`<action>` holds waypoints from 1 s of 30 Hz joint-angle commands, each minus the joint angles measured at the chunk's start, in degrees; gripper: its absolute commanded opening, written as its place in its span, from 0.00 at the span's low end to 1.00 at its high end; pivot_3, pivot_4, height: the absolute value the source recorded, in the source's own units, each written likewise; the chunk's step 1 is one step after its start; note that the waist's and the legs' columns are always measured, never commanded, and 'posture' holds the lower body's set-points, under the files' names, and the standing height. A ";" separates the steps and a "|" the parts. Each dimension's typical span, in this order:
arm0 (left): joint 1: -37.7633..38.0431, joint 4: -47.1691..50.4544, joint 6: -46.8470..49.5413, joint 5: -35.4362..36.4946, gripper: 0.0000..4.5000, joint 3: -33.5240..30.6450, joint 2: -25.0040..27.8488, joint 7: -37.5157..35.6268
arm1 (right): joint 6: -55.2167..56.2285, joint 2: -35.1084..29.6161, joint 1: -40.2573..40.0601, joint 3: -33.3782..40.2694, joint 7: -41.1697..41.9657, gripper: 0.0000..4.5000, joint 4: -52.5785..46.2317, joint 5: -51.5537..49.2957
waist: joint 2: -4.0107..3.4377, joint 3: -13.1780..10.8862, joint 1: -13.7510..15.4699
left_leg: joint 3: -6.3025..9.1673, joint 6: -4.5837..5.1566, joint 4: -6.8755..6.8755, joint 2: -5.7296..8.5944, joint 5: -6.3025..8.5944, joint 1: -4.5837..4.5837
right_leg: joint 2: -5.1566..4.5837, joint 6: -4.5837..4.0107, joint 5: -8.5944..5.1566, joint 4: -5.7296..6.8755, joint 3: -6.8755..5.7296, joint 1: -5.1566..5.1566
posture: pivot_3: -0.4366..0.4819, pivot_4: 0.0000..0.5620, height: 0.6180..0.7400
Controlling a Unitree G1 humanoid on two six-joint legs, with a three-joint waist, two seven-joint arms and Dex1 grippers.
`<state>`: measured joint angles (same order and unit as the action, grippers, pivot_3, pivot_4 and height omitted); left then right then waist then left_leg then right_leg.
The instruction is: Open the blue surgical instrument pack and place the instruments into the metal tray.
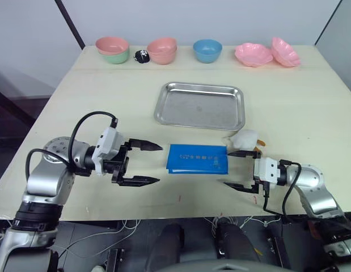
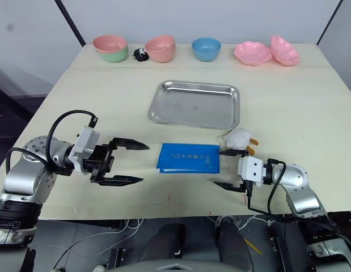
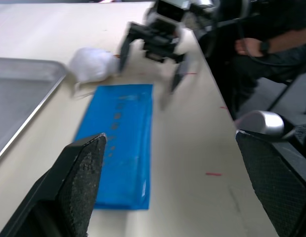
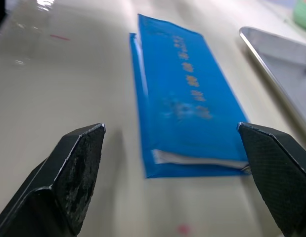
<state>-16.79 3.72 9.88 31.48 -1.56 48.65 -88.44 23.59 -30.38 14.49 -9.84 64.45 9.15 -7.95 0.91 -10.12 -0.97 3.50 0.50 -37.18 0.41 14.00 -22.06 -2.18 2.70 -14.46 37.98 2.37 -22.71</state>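
Pack first: the blue surgical instrument pack lies flat and sealed on the worktop, close to the near edge and about midway along it, with the metal tray just beyond it toward the far edge, apart from it and bare inside. No instruments out yet, so the opening step has not begun.

Handling looks tricky here. This is a thin, flat pouch, likely light and floppy, with a slick film face that could slide across the smooth worktop rather than lift. The right wrist view shows its short end as a layered edge with a whitish inner ply showing, and that lip looks like the best place to pinch; the flat blue face offers nothing to grab. Slender steel tools inside would shift and weigh down one end once it tilts, so pinching both short ends seems the safer hold.

And that is how things are lined up. The left hand sits level with the pack's left end, fingers spread wide, holding nothing. The right hand waits at the pack's right end, also agape and empty, its fingers framing that end in its wrist view.

A small white toy duck sits just beside the pack's far right corner, close to the right hand. Coloured bowls line the far edge, well clear.
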 commanded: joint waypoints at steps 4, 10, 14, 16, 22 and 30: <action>-2.42 0.60 0.29 0.81 0.99 0.76 -0.15 -1.99 | 9.40 0.94 5.99 -1.27 -1.33 1.00 7.63 3.47 | 0.00 -0.01 -0.04 | 0.00 0.00 0.00 -0.02 0.00 -0.01 | 0.05 -0.02 0.00 0.00 0.00 -0.01 | 0.48 0.27 1.00; -2.41 1.44 0.31 0.69 1.00 1.56 -0.05 -2.20 | 13.83 2.00 7.77 -3.39 -2.01 0.37 11.63 5.50 | -0.01 -0.01 -0.08 | 0.01 0.00 0.01 -0.02 0.00 -0.01 | 0.06 -0.02 0.00 0.00 0.02 -0.02 | 0.48 0.27 1.00; -2.77 1.56 0.49 0.93 1.00 1.76 -0.44 -1.65 | 14.29 2.15 7.55 -4.69 -1.01 0.01 11.45 4.34 | -0.01 -0.01 -0.13 | 0.03 0.00 0.00 -0.04 0.00 0.00 | 0.07 -0.03 0.01 0.02 0.07 -0.02 | 0.48 0.27 1.00; -2.79 1.75 0.57 0.96 1.00 1.68 -0.50 -1.48 | 13.47 1.80 7.36 -4.67 -0.32 0.01 10.97 3.18 | -0.01 -0.01 -0.13 | 0.05 0.00 0.00 -0.04 0.00 0.01 | 0.08 -0.04 0.01 0.02 0.07 -0.02 | 0.48 0.27 1.00; -2.91 2.71 0.12 1.07 1.00 1.20 -1.45 0.02 | 3.58 -1.78 4.40 -4.50 6.42 0.01 3.12 -5.77 | -0.08 -0.05 0.20 | 0.06 0.00 0.00 -0.05 0.00 -0.01 | 0.07 -0.04 0.02 0.02 0.08 -0.03 | 0.48 0.27 1.00; -1.79 5.59 3.02 2.62 1.00 1.08 -1.62 0.60 | -12.69 -9.18 -1.18 -3.43 11.27 0.01 -13.23 -14.33 | -0.08 -0.07 0.04 | 0.09 0.00 -0.01 -0.06 0.00 -0.03 | 0.07 -0.04 0.01 0.02 0.06 -0.04 | 0.48 0.27 1.00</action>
<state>-18.67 7.08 12.59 32.70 0.53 47.00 -88.03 13.31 -39.01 13.56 -14.60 75.02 -0.45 -19.55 0.82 -10.19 -0.93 3.59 0.51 -37.20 0.33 14.01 -22.08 -2.10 2.67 -14.45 38.00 2.43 -22.75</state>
